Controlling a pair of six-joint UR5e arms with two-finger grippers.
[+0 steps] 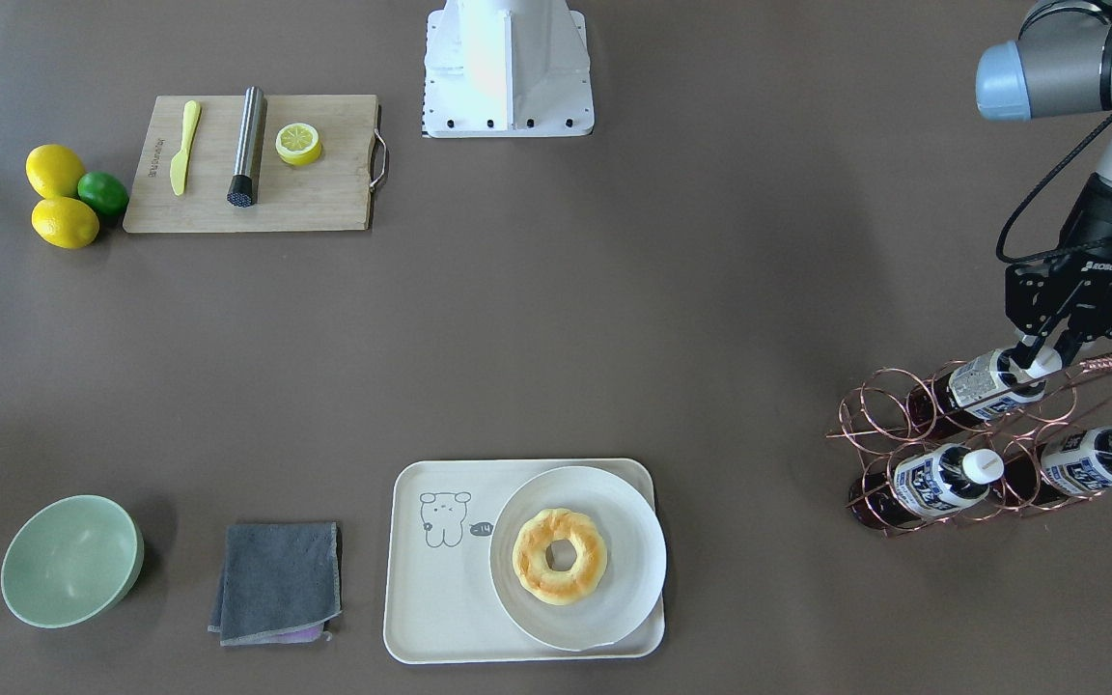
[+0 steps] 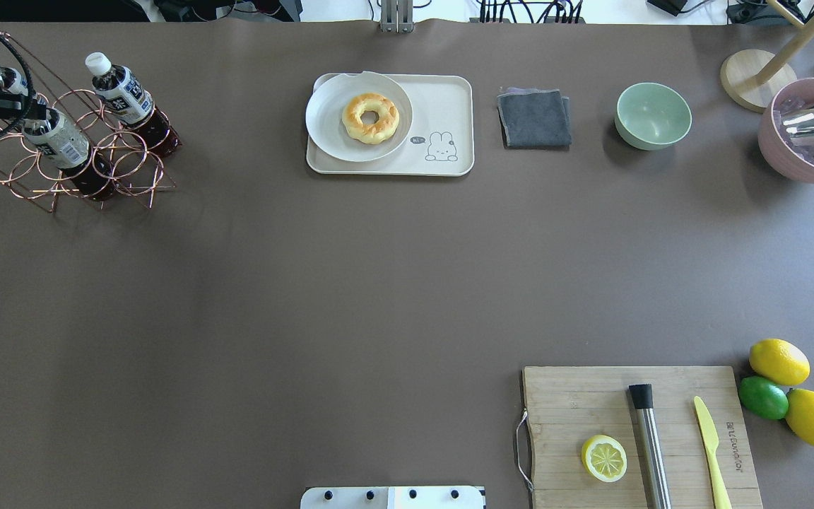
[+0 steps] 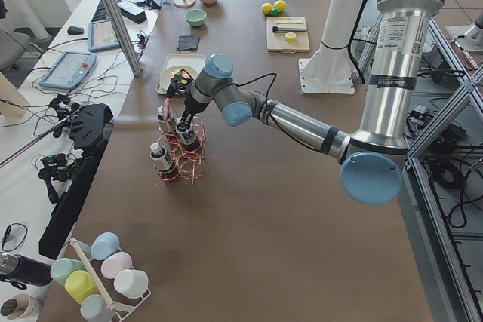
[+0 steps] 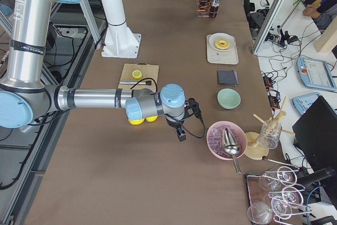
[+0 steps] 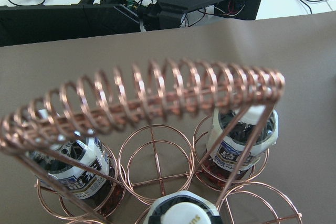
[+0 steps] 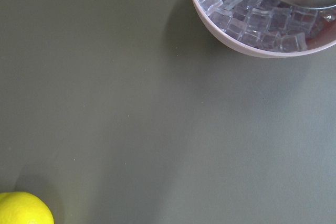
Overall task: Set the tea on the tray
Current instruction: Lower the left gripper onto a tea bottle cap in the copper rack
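Three tea bottles lie in a copper wire rack [image 1: 865, 425] at the table's left end. My left gripper [image 1: 1044, 359] is at the top tea [image 1: 986, 386], with its jaws closed on the white cap. That cap fills the bottom of the left wrist view [image 5: 184, 214]. The other two bottles [image 1: 937, 480] [image 1: 1087, 460] lie below it. The cream tray [image 1: 430, 589] with the bear drawing holds a white plate [image 1: 633, 589] with a doughnut. My right gripper [image 4: 180, 133] hovers near the ice bowl; I cannot tell whether it is open.
A wooden cutting board [image 1: 324, 193] holds a yellow knife, a steel rod and a lemon half. Two lemons and a lime [image 1: 102, 193] lie beside it. A green bowl [image 1: 69, 560] and a grey cloth [image 1: 276, 579] lie to one side of the tray. A pink bowl of ice [image 2: 778, 152] stands far right.
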